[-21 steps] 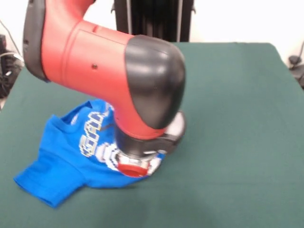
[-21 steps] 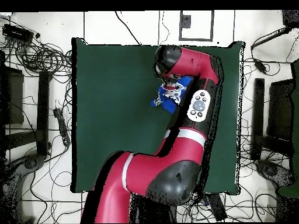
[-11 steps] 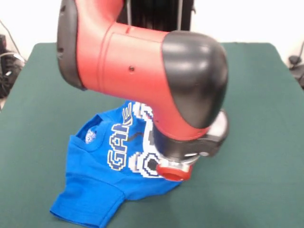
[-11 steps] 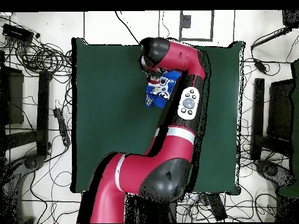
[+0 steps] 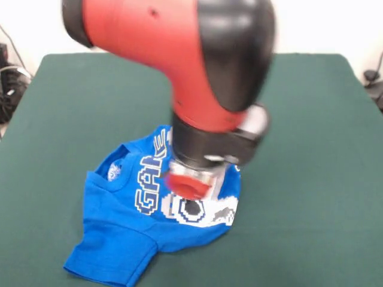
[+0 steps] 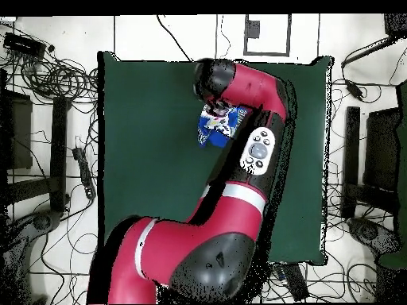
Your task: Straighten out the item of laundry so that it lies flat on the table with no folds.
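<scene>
Shirt, small bright blue with a pixel print, stayed crumpled on the dark green cloth table; my arm moved left. Claw above the shirt, can't tell if open or closed.

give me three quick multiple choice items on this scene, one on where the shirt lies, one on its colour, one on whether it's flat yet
1. In the front view, the T-shirt lies on the table:
A. at the far right corner
B. left of centre, toward the near edge
C. hanging off the far edge

2. The shirt's cloth is:
A. bright blue
B. red
C. yellow

3. The shirt is:
A. spread flat
B. neatly folded into a square
C. bunched, with folds

Answers: 1 B, it sits low and left under the arm. 2 A, blue cloth with white lettering. 3 C, the body is rumpled and one sleeve juts out at the lower left.
</scene>
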Controlling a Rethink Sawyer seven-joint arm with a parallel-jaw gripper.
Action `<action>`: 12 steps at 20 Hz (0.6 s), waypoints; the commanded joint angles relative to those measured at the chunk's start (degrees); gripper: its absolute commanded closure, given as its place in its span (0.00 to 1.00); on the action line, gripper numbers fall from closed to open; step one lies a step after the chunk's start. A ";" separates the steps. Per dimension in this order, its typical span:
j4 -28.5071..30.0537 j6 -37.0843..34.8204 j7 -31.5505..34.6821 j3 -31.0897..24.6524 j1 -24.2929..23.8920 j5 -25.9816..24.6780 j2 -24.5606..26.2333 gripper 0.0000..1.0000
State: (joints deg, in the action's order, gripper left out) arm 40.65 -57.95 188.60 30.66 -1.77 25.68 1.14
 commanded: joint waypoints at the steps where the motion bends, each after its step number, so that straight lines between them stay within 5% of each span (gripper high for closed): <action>1: 26.59 16.24 -18.11 -10.18 -4.62 -7.76 -8.88 1.00; 7: 30.44 16.95 -18.92 -14.20 -7.12 -12.38 -11.83 1.00; 12: 31.33 18.85 -12.95 -16.23 -7.06 -14.62 -11.80 1.00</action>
State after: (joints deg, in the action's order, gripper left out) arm 59.99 -41.51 188.58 26.17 -11.33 14.00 -9.75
